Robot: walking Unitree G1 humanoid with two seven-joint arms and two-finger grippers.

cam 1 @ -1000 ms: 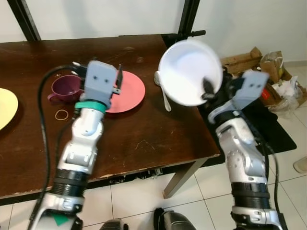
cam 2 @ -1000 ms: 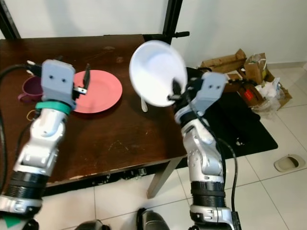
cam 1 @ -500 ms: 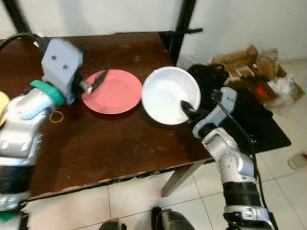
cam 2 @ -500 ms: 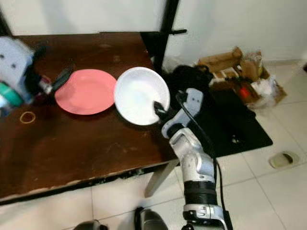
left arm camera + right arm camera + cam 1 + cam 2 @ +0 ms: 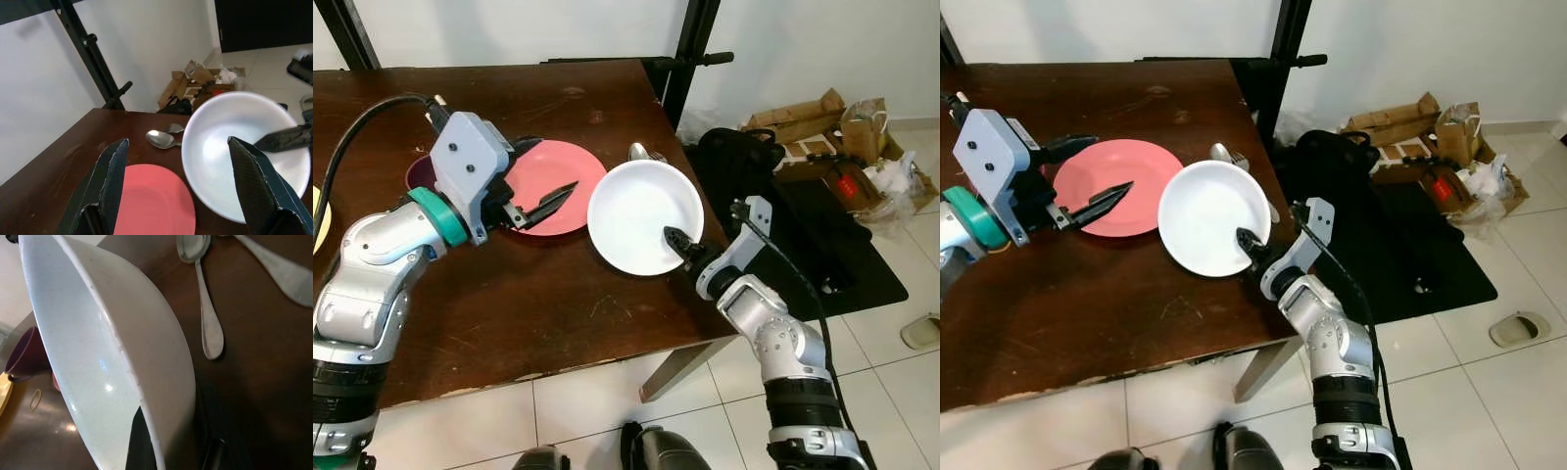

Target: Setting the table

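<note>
1. Two claws are over the dark wooden counter, which takes up the left and middle of the head views
2. My right claw is clamped on the near rim of the white bowl, one finger inside the bowl and one under it, just right of centre in the frame
3. The white bowl sits low over the counter near its right edge; I cannot tell if it touches the wood
4. My left claw hangs with its fingers spread wide and holding nothing, over the near edge of the pink plate, left of centre
5. The pink plate lies flat on the counter just left of the bowl
6. A purple cup peeks out behind my left wrist at the left of the frame
7. A spoon and a fork lie on the counter just beyond the bowl, near the counter's right edge
</note>
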